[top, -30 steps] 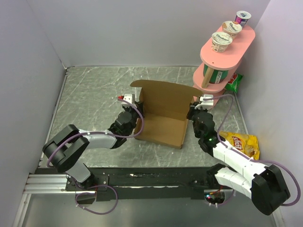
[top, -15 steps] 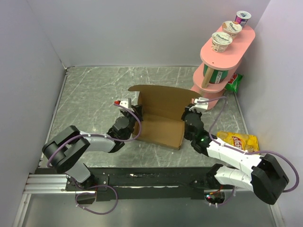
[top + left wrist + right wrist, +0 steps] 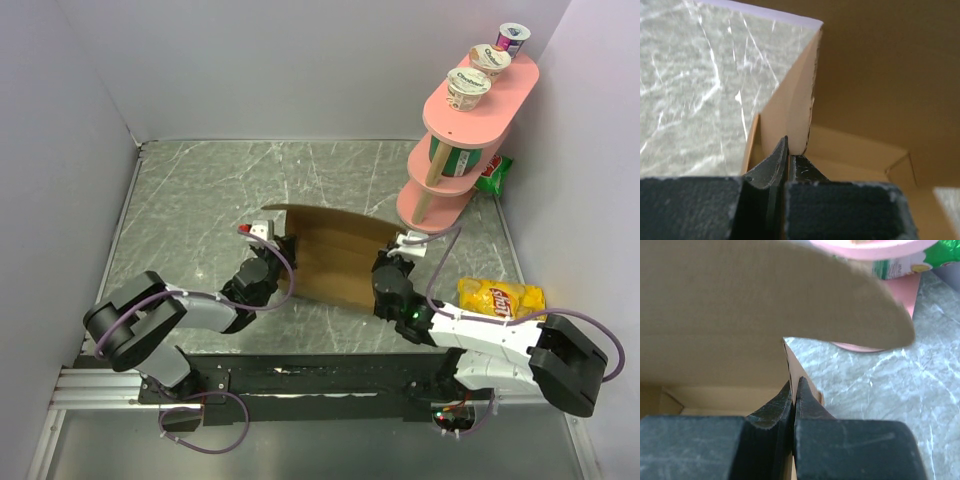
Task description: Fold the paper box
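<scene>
The paper box (image 3: 335,262) is plain brown cardboard, standing in the middle of the table between both arms, its big lid leaning low over the tray. My left gripper (image 3: 277,262) is shut on the lid's left side flap, pinched thin between the fingers (image 3: 772,162). On the right, my right gripper (image 3: 387,268) is shut on the lid's right side flap. The lid (image 3: 755,310) hangs overhead in both wrist views and hides most of the tray's inside.
A pink tiered stand (image 3: 455,150) with yogurt cups (image 3: 468,88) rises at the back right, a green packet (image 3: 494,172) behind it. A yellow chip bag (image 3: 500,298) lies behind my right arm. Grey walls close in the marbled table (image 3: 200,200).
Both grippers have drawn back toward the near edge with the lid's side flaps in them. The lid has tipped forward and down over the tray, so the box looks flatter.
</scene>
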`<action>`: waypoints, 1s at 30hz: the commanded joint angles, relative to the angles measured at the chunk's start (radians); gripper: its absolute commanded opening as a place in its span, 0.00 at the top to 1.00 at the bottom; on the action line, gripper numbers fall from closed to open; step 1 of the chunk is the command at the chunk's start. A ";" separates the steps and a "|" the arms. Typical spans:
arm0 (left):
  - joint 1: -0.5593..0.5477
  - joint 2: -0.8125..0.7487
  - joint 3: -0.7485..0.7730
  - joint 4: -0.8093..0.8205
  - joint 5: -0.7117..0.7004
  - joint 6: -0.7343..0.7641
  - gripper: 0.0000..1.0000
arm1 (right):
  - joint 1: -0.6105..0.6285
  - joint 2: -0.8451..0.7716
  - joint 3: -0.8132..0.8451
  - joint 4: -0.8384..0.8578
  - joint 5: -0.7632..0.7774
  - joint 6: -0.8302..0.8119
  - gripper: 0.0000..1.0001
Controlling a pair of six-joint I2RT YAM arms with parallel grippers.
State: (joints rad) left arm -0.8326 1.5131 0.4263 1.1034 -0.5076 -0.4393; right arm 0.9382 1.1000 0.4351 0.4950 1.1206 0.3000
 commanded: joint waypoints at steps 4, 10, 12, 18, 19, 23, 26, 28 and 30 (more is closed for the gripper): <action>-0.065 -0.014 -0.072 -0.027 0.175 -0.067 0.99 | 0.125 0.040 -0.070 -0.022 -0.136 0.162 1.00; -0.065 -0.077 -0.124 -0.020 0.196 -0.067 0.87 | 0.178 0.096 -0.038 -0.172 -0.047 0.281 1.00; -0.065 -0.137 -0.148 -0.031 0.201 -0.062 0.75 | 0.185 0.107 -0.026 -0.200 -0.016 0.307 1.00; -0.063 -0.398 -0.216 -0.193 0.225 -0.041 0.38 | 0.188 0.124 0.001 -0.289 0.034 0.378 1.00; -0.063 -0.433 -0.231 -0.214 0.234 -0.041 0.33 | 0.188 0.126 -0.001 -0.303 0.039 0.395 1.00; -0.065 -0.664 -0.307 -0.358 0.256 -0.058 0.24 | 0.189 0.139 -0.004 -0.319 0.050 0.427 1.00; -0.065 -0.848 -0.346 -0.505 0.305 -0.082 0.22 | 0.189 0.150 0.002 -0.351 0.060 0.456 1.00; -0.065 -0.954 -0.357 -0.642 0.342 -0.082 0.22 | 0.188 0.150 0.016 -0.397 0.067 0.479 1.00; -0.063 -1.108 -0.333 -0.745 0.377 -0.076 0.23 | 0.189 0.150 0.017 -0.418 0.080 0.510 1.00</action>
State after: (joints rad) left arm -0.8936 0.6106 0.0692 0.6090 -0.2260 -0.5014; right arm 1.1179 1.2331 0.4332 0.2035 1.2430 0.6968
